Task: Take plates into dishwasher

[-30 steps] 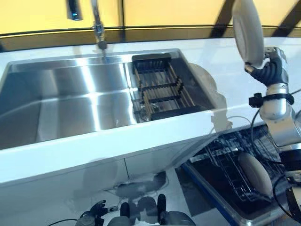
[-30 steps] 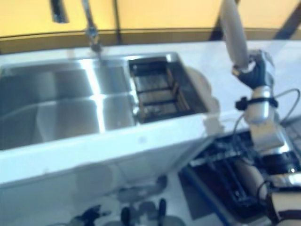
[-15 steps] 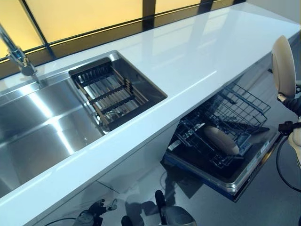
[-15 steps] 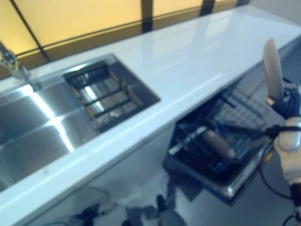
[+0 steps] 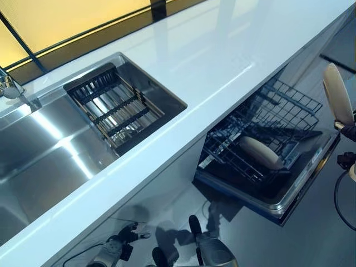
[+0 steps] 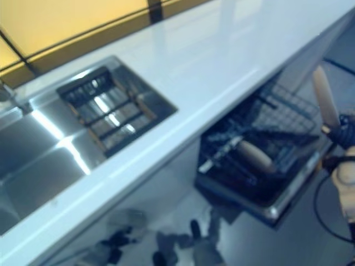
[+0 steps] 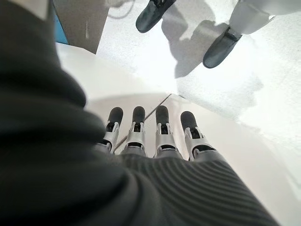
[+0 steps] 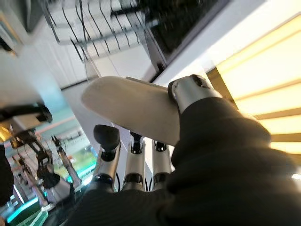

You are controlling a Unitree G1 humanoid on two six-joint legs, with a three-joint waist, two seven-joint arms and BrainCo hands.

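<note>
My right hand [image 5: 349,132] is shut on a cream plate [image 5: 337,93] and holds it on edge at the far right, just right of the open dishwasher's wire rack [image 5: 267,119]. In the right wrist view the thumb [image 8: 189,92] lies over the plate [image 8: 129,107], with the fingers [image 8: 135,157] behind it. Another cream plate [image 5: 260,153] lies in the rack. My left hand [image 7: 150,136] hangs low over the floor, fingers straight and empty.
A white counter [image 5: 211,61] runs above the pulled-out dishwasher tray [image 5: 278,201]. A steel sink [image 5: 33,150] with a slatted drain rack [image 5: 114,107] and a faucet [image 5: 8,88] lies at the left. A yellow window band runs behind.
The camera has swung right, from the sink toward the dishwasher. My right hand has brought the plate from above the counter down beside the rack.
</note>
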